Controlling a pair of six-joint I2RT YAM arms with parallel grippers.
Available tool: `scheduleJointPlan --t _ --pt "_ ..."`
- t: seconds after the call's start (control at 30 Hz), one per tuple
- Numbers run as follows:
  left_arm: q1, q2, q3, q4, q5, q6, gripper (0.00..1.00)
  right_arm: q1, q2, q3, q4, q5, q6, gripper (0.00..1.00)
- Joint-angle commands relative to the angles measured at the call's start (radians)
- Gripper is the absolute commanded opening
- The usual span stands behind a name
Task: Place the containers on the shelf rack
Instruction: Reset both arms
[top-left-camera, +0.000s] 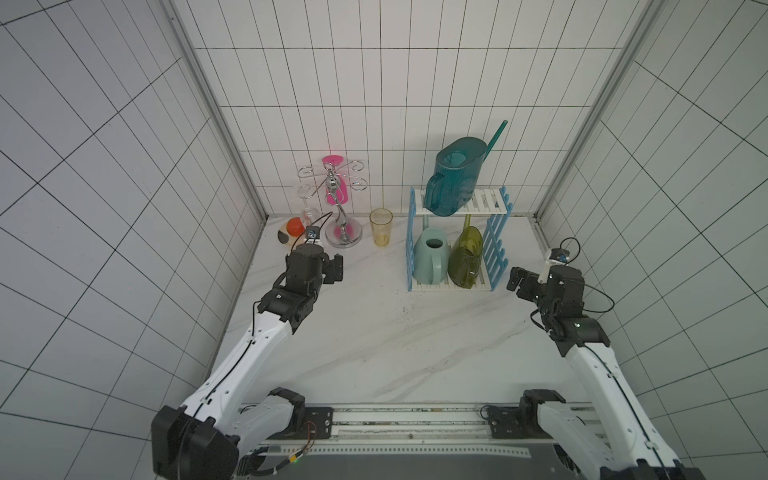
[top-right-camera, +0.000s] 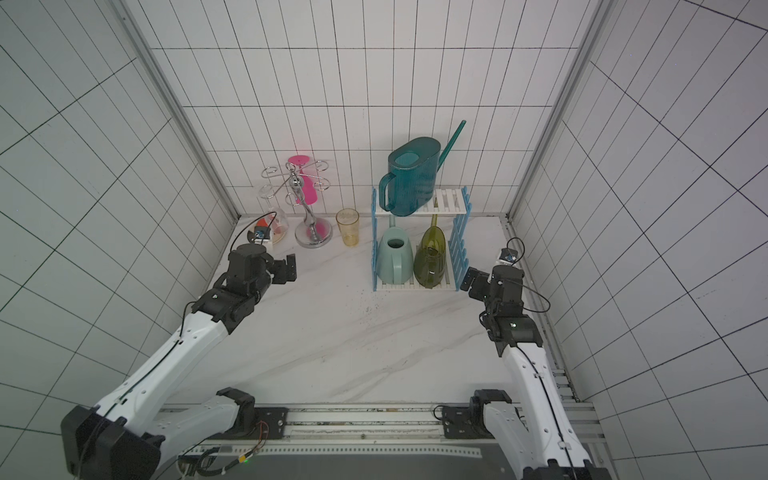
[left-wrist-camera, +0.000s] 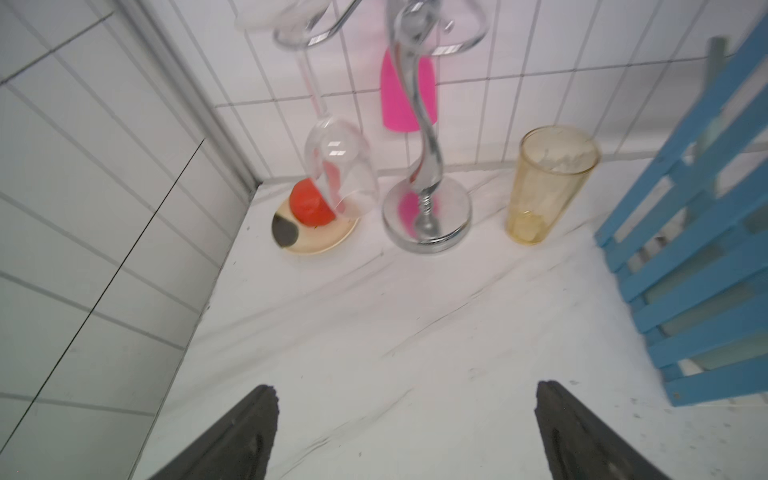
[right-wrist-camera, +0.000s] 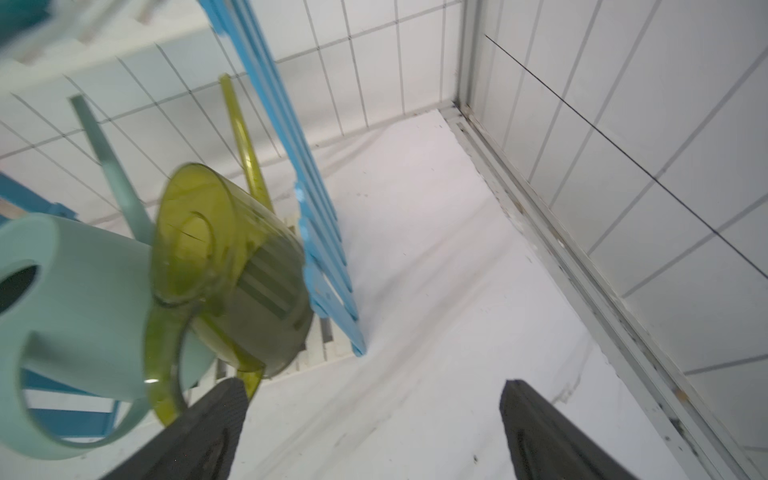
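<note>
Overhead, both top views show a white marbled tabletop (top-left-camera: 374, 332) inside tiled walls. The shelf rack (top-left-camera: 486, 201), white slats with light-blue lattice sides, stands at about 1 o'clock on the table, by the back wall. The dark teal watering can (top-left-camera: 455, 178) stands on its upper shelf, spout rising toward 1 o'clock. On the lower shelf, the pale mint watering can (top-left-camera: 430, 257) sits close beside the translucent olive-green watering can (top-left-camera: 465, 255), mint at 9 o'clock of olive, both handles facing the front.

At 11 o'clock stands a chrome glass-hanger stand (top-left-camera: 344, 237) with a clear wine glass (top-left-camera: 306, 208) and a pink glass (top-left-camera: 336, 191) hanging upside down. A yellow translucent cup (top-left-camera: 381, 227) stands between the stand and the rack.

The left gripper (top-left-camera: 334, 269) hovers at 10 o'clock, well apart from the rack. The right gripper (top-left-camera: 515, 282) hovers at 2 o'clock, just beside the rack's side panel.

From the left wrist, the left gripper (left-wrist-camera: 407, 388) has its jaws spread wide with only bare table between them. Beyond are the stand's base, the yellow cup, a small dish (left-wrist-camera: 316, 243) under the wine glass, and the rack's blue side.

From the right wrist, the right gripper (right-wrist-camera: 374, 384) is likewise spread wide and empty. One finger (right-wrist-camera: 216, 415) is near the olive can's handle; whether they touch is unclear.
</note>
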Motion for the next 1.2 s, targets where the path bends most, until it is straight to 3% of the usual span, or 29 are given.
scheduleJointPlan --t 0.0,0.17,0.33,0.47,0.57,0.7,0.83,1.0,1.17 --pt "0.066 -0.025 -0.143 0.244 -0.010 -0.014 0.98 -0.037 -0.045 -0.085 0.121 0.075 0.004 0.99" --pt "0.128 0.037 -0.302 0.503 0.009 0.016 0.98 -0.056 -0.065 -0.223 0.262 0.099 -0.048 0.99" --pt "0.196 0.124 -0.429 0.820 0.123 0.025 0.98 -0.071 -0.029 -0.361 0.493 0.108 -0.113 0.99" --pt "0.200 0.243 -0.494 1.090 0.180 0.075 0.98 -0.087 0.067 -0.418 0.693 0.104 -0.163 0.99" --pt "0.201 0.340 -0.497 1.195 0.196 0.087 0.98 -0.097 0.185 -0.436 0.865 0.083 -0.171 0.99" --pt "0.227 0.426 -0.496 1.262 0.186 0.058 0.98 -0.100 0.376 -0.408 1.041 0.040 -0.188 0.99" --pt "0.241 0.491 -0.511 1.367 0.190 0.044 0.98 -0.100 0.467 -0.373 1.114 -0.009 -0.212 0.99" --pt "0.246 0.489 -0.418 1.181 0.158 0.022 0.98 -0.100 0.567 -0.334 1.139 -0.043 -0.219 0.99" --pt "0.251 0.489 -0.421 1.185 0.159 0.019 0.98 -0.100 0.641 -0.318 1.172 -0.061 -0.225 0.99"
